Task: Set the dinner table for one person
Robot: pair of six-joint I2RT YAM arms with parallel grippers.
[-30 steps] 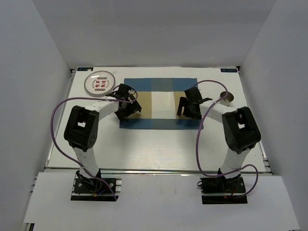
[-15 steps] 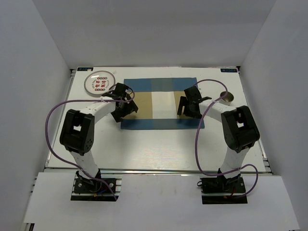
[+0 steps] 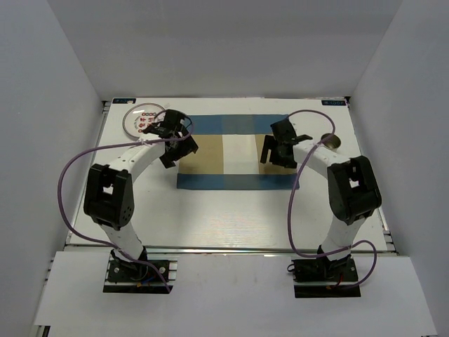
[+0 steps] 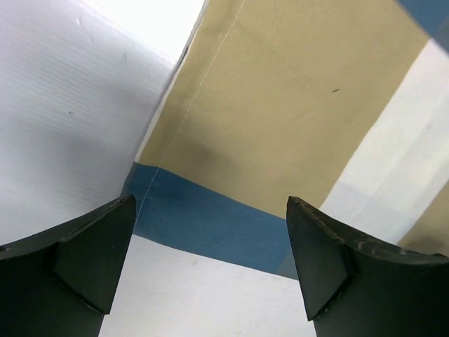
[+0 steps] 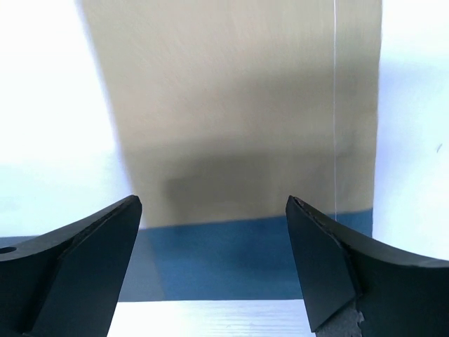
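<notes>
Dinner table (image 3: pixel 231 210) fills the white-walled bay, with a placemat (image 3: pixel 231 151) lying toward its far side. Over the mat's left edge hangs the left gripper (image 3: pixel 181 149), over its right part the right gripper (image 3: pixel 276 154) — both with jaws wide apart, holding nothing. A plate (image 3: pixel 137 121) sits far left, a cup (image 3: pixel 332 140) far right.

Left arm (image 3: pixel 137 158), right arm (image 3: pixel 316 158); jaws wide

Tool (image 4: pixel 210 210), jaws apart, above placemat (image 4: pixel 280 126) corner

High rear view looking down, wrist views close over placemat (image 3: pixel 231 151) (shared)
</notes>
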